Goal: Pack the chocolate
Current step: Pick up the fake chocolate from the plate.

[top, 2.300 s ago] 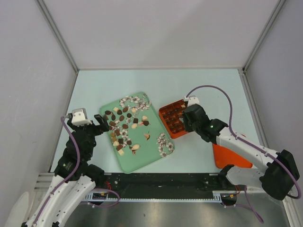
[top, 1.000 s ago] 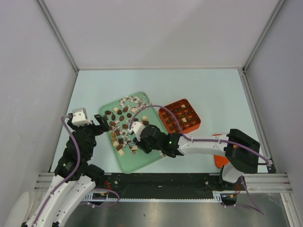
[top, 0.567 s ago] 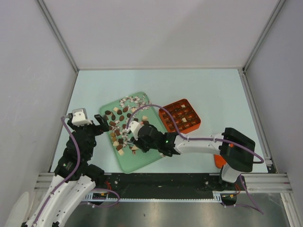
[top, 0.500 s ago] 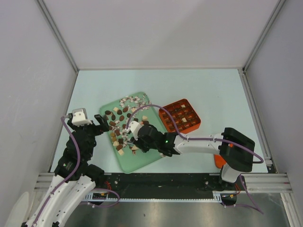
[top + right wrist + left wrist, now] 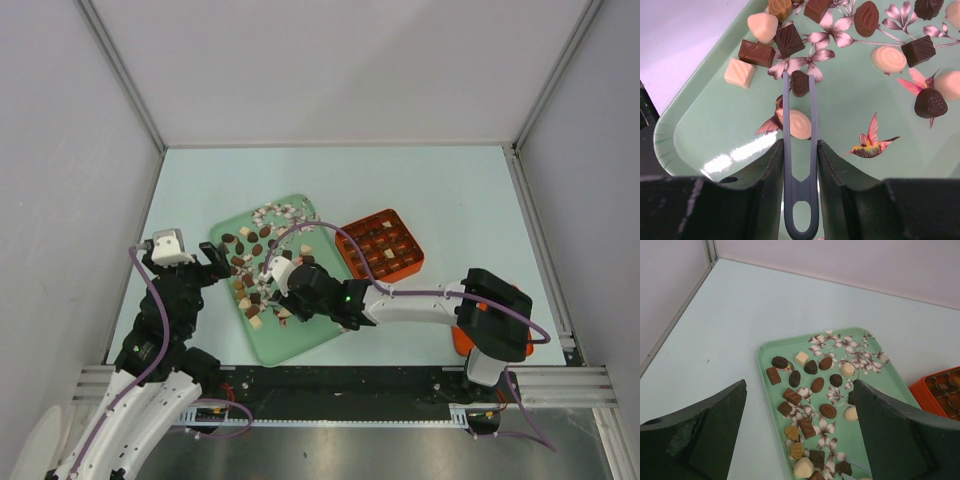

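Top view: my right gripper [image 5: 281, 293] blocks part of the tray [image 5: 296, 340], so the tongs [image 5: 800, 190] and the chocolate [image 5: 800, 82] between them don't show. Left wrist cam cuts off the box [image 5: 940, 390] on the right.

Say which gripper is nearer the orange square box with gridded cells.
Right. The right gripper, pinching grey tongs, hangs over the middle of the green floral tray beside the orange box; the left gripper, open, sits at the tray's far edge, away from the box.
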`<action>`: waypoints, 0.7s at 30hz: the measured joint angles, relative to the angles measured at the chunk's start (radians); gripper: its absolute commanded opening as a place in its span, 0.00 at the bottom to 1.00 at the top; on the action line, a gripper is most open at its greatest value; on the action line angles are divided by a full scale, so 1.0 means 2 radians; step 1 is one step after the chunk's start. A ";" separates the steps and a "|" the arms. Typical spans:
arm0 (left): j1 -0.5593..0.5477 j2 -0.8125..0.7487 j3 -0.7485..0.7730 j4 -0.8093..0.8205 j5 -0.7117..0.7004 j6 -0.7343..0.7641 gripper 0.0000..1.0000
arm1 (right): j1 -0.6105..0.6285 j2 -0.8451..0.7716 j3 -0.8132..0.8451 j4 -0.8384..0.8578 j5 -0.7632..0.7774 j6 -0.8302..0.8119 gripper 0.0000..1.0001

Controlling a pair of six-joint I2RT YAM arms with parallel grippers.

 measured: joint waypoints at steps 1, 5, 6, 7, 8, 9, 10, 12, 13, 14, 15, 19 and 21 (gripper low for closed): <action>0.000 0.000 0.000 0.000 0.000 0.000 0.92 | 0.000 0.001 0.000 0.000 0.000 -0.001 0.35; 0.000 0.000 0.000 0.000 0.000 0.000 0.92 | 0.000 0.007 0.002 0.000 0.000 -0.006 0.36; 0.000 0.000 0.000 0.000 0.000 0.000 0.92 | -0.001 0.009 0.003 0.000 0.000 -0.007 0.36; 0.000 0.000 0.000 0.000 0.000 0.000 0.92 | -0.001 0.010 0.003 0.000 0.000 -0.007 0.36; 0.000 0.000 0.000 0.000 0.000 0.000 0.92 | -0.002 0.011 0.004 0.000 0.000 -0.008 0.37; 0.000 0.000 0.000 0.000 0.000 0.000 0.92 | -0.002 0.013 0.004 0.000 0.000 -0.009 0.37; 0.000 0.000 0.000 0.000 0.000 0.000 0.92 | -0.002 0.014 0.004 0.000 0.000 -0.009 0.37; 0.000 0.000 0.000 0.000 0.000 0.000 0.92 | -0.002 0.015 0.004 0.000 0.000 -0.010 0.37; 0.000 0.000 0.000 0.000 0.000 0.000 0.92 | -0.003 0.016 0.005 0.000 0.000 -0.010 0.37; 0.000 0.000 0.000 0.000 0.000 0.000 0.92 | -0.003 0.018 0.005 0.000 0.000 -0.011 0.37; 0.000 0.000 0.000 0.000 0.000 0.000 0.92 | -0.003 0.020 0.007 0.000 -0.001 -0.012 0.37; 0.000 0.000 0.000 0.000 0.000 0.000 0.92 | -0.004 0.023 0.009 0.000 -0.004 -0.014 0.35; 0.000 0.000 0.000 0.000 0.000 0.000 0.92 | -0.004 0.023 0.009 0.000 -0.005 -0.015 0.31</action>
